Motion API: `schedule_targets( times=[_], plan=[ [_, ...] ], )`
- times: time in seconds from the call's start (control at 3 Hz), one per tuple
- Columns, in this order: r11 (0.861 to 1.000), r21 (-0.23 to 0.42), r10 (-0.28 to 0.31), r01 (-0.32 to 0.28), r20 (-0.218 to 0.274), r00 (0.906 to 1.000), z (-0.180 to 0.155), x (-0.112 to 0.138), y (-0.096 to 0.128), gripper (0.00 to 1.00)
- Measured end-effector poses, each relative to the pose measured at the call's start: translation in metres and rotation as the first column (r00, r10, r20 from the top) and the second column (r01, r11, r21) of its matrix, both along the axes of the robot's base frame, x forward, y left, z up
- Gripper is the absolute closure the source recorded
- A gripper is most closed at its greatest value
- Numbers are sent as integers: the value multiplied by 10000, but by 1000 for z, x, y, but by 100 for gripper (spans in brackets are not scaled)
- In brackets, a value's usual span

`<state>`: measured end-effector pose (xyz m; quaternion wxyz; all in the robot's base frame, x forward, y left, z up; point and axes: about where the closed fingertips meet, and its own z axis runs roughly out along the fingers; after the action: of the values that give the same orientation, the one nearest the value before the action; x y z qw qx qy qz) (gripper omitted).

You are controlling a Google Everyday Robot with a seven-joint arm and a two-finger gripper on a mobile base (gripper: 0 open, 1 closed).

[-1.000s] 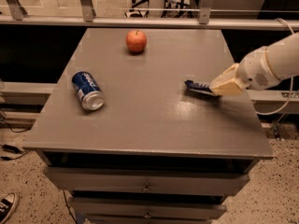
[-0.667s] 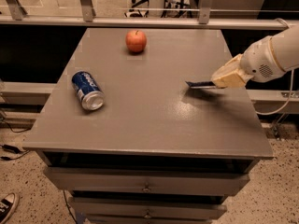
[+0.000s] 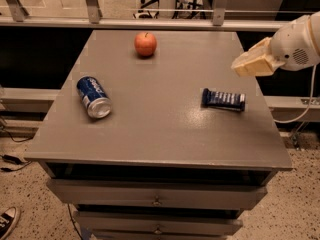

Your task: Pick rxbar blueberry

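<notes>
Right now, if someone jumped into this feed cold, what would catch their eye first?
On the grey table, the red apple near the far edge stands out most. The blue soda can lying on its side at the left comes next. At the right lies the rxbar blueberry, flat and dark navy, with the gripper hanging up and to the right of it in the view, not touching it.

Grey rectangular tabletop (image 3: pixel 160 139) — a round red apple (image 3: pixel 145 44) near its far edge, a blue metal soda can (image 3: pixel 93 97) sideways near its left edge.
</notes>
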<state>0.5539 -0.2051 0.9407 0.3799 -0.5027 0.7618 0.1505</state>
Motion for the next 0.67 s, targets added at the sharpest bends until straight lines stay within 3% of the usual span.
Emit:
schedule_targets(
  times=[0.33, 0.67],
  plan=[
    [9985, 491, 220, -231, 217, 9995, 28, -8, 6, 100],
    [9965, 661, 496, -507, 174, 9986, 37, -16, 13, 82]
  ],
)
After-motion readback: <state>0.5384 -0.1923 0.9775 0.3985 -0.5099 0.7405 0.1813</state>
